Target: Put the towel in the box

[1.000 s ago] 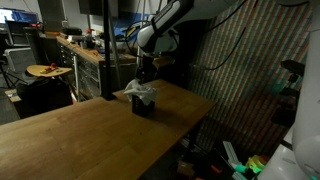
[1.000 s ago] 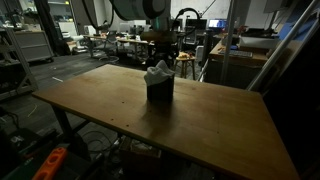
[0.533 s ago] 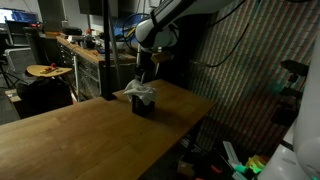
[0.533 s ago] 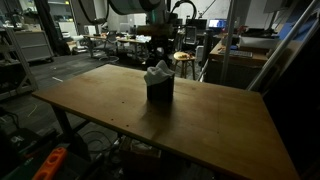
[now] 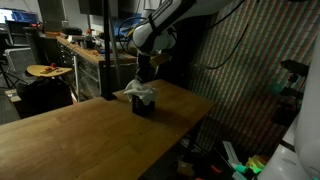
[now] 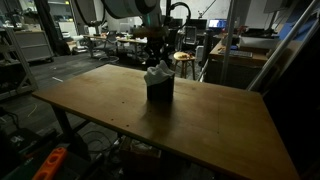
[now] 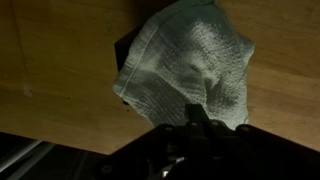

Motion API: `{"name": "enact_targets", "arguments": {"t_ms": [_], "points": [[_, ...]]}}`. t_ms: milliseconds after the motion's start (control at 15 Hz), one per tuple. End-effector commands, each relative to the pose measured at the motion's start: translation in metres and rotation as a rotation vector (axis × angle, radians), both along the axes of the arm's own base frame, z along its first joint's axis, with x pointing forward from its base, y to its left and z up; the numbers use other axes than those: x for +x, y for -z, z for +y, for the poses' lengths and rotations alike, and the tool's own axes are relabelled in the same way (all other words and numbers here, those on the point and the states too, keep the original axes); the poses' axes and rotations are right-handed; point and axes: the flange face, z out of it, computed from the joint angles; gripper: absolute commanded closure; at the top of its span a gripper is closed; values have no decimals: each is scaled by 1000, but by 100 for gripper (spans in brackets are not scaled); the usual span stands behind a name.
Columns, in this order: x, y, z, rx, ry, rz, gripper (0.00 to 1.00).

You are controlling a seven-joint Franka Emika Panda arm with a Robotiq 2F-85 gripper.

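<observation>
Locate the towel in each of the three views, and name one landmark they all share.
Exterior view: towel left of centre, heaped on the box.
Exterior view: towel at upper centre, atop the box.
Wrist view: towel fills the upper centre-right.
Shared landmark: the wooden table.

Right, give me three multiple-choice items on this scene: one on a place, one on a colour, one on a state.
1. Where is the towel?
A. on the floor
B. bunched in the top of the box
C. hanging from a shelf
2. What colour is the box?
A. white
B. red
C. nearly black
3. The gripper is:
A. gripping the towel
B. clamping the box
C. wide open
Key: 1 B, it heaps out of the box; 2 C, dark in both exterior views; 3 A, its jaws are closed on the towel.
</observation>
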Motion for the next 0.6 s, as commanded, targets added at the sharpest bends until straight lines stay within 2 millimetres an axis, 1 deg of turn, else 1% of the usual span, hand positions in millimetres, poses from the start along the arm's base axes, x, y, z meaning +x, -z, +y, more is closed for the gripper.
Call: {"name": "enact_targets", "arguments": {"t_ms": [0, 200, 533], "points": [[-3, 2, -7, -35, 4, 13, 92], [-2, 9, -12, -39, 11, 27, 91], [3, 19, -7, -18, 15, 33, 92]]}}
